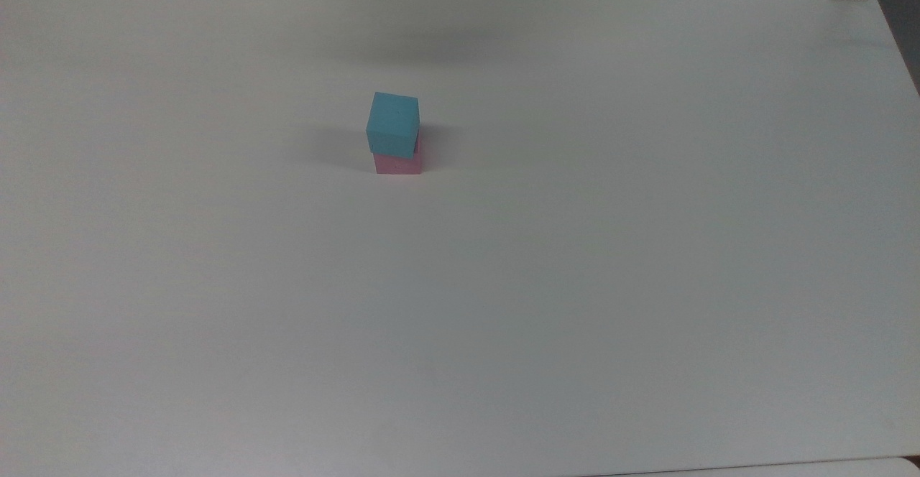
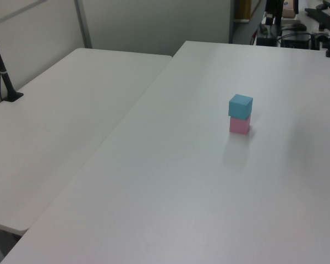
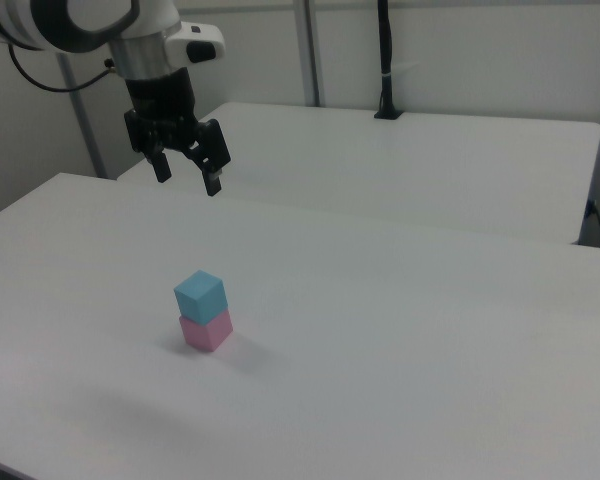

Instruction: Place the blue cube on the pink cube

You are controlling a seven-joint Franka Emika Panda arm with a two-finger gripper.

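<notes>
Blue cube point(image 1: 392, 122): sitting on top of the pink cube, slightly turned against it.
Pink cube point(image 1: 398, 164): resting on the white counter point(image 1: 575, 283).
Hand point(image 3: 187, 177): hanging released, fingers spread, grasping nothing, high above the counter and well apart from the stack, toward the right view's upper left.

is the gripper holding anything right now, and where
Nothing is held. The gripper hangs open and empty above the table, apart from the blue cube, which sits on the pink cube.
</notes>
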